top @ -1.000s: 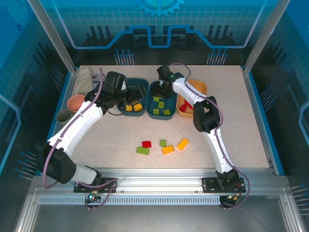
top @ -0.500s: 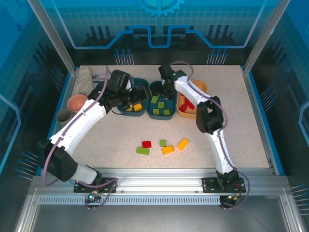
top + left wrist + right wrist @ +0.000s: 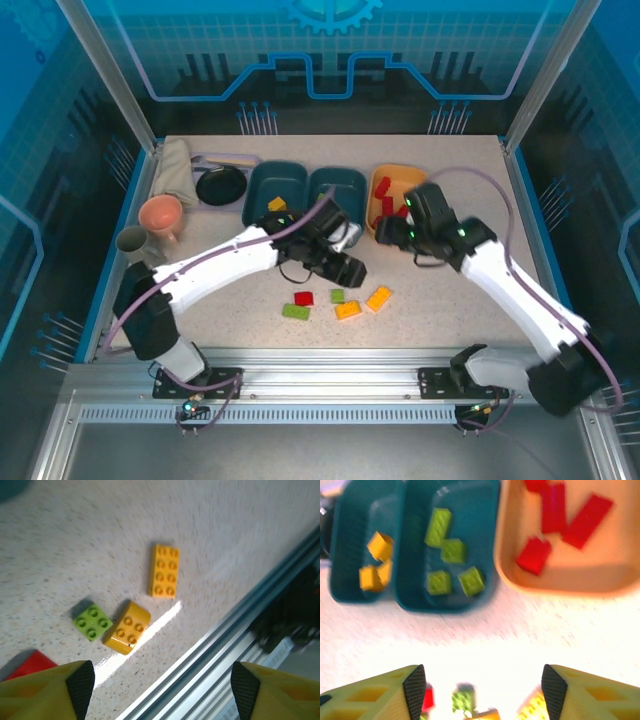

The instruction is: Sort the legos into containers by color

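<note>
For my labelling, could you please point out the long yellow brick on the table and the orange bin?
long yellow brick (image 3: 163, 570): left wrist view, studded top face.
orange bin (image 3: 610, 560): right wrist view, bare floor.

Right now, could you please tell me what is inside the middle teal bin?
Four light green bricks lie in the middle teal bin, seen from the right wrist. From above, the left arm covers the bin's near half, hiding them there.

Bins (image 3: 270, 180) (image 3: 340, 185) (image 3: 395, 172): three (two teal, one orange). Loose bricks (image 3: 304, 298) (image 3: 295, 312) (image 3: 338, 296) (image 3: 347, 310) (image 3: 379, 298) on table: five. Cups (image 3: 160, 213) (image 3: 132, 240): two. Pan (image 3: 221, 186): one.
</note>
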Robot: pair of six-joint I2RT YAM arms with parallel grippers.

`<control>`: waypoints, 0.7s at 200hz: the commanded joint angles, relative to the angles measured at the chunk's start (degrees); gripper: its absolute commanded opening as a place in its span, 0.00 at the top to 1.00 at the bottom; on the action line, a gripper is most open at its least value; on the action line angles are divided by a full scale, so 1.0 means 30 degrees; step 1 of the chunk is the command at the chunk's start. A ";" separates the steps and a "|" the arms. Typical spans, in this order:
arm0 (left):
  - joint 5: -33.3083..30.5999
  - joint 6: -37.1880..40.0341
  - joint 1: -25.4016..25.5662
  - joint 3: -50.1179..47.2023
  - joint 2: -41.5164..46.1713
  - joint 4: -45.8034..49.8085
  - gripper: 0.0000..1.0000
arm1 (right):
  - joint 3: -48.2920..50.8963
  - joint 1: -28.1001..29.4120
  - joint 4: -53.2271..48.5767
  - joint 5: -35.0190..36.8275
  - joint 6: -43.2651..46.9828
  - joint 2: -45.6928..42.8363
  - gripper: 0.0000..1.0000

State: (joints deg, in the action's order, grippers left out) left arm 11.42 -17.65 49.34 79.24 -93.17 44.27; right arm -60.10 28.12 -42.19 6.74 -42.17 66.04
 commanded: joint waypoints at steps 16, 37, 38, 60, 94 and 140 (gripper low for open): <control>-0.1842 0.4674 0.2191 0.0796 -0.2914 0.1809 0.24 | 0.3908 0.0400 -0.3334 0.0308 -0.1837 -0.6136 0.30; -0.2711 0.5612 0.2616 0.1517 -0.4474 0.1837 0.24 | 0.4813 0.0566 -0.5120 0.0178 -0.2864 -0.9043 0.26; -0.2746 0.5645 0.2620 0.1555 -0.4493 0.1831 0.24 | 0.4834 0.0562 -0.5166 0.0152 -0.2870 -0.9098 0.26; -0.3294 0.6219 0.2738 0.1806 -0.5529 0.1542 0.22 | 0.5090 0.0617 -0.6117 -0.0123 -0.3494 -1.0533 0.25; -0.4243 0.6862 0.3172 0.1654 -0.6439 0.1138 0.21 | 0.4967 0.0632 -0.6386 -0.0255 -0.3593 -1.0947 0.25; -0.5847 0.7289 0.3852 0.2266 -0.7427 0.0942 0.21 | 0.5335 0.0631 -0.5518 -0.0963 -0.3617 -1.0590 0.24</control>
State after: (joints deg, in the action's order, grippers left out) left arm -1.96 2.04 59.88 83.22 -113.71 47.40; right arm -45.60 29.28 -59.29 5.78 -51.96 33.89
